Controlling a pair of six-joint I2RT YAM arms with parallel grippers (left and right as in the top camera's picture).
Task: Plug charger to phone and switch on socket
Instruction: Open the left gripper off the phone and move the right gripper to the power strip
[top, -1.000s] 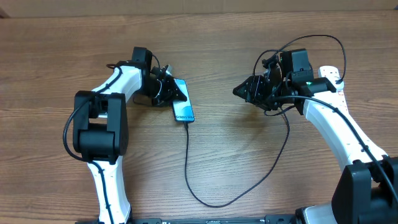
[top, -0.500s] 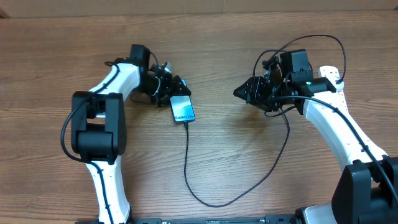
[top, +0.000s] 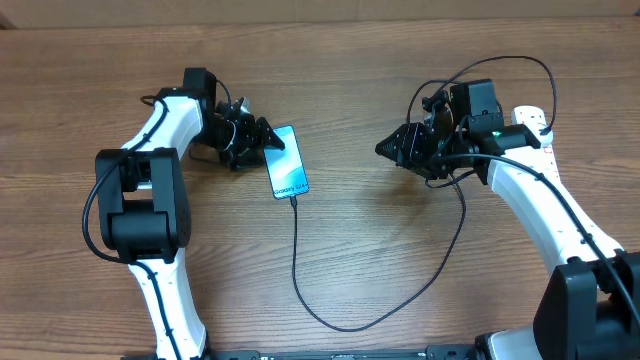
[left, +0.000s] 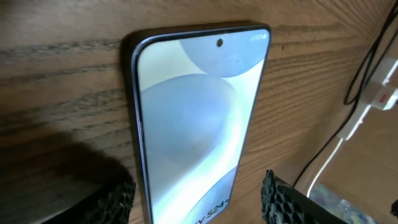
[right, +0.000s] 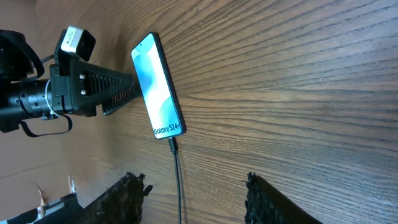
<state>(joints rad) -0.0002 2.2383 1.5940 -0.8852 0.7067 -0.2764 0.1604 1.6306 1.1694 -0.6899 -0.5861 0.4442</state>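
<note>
Wood-grain worktop (top: 380, 260) carries the phone (top: 287, 162), flat and screen up, left of centre, with the charger (top: 298, 270) plugged into its near end. The left gripper (top: 272, 138) sits at the phone's far-left edge, jaws spread and clamping nothing. The right gripper (top: 382, 148) hovers well apart, jaws wide and empty. The socket (top: 532, 117) lies behind the right arm.

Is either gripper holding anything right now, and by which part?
Nothing is held. The left gripper and right gripper are both open; the phone lies flat on the table, charger attached.
</note>
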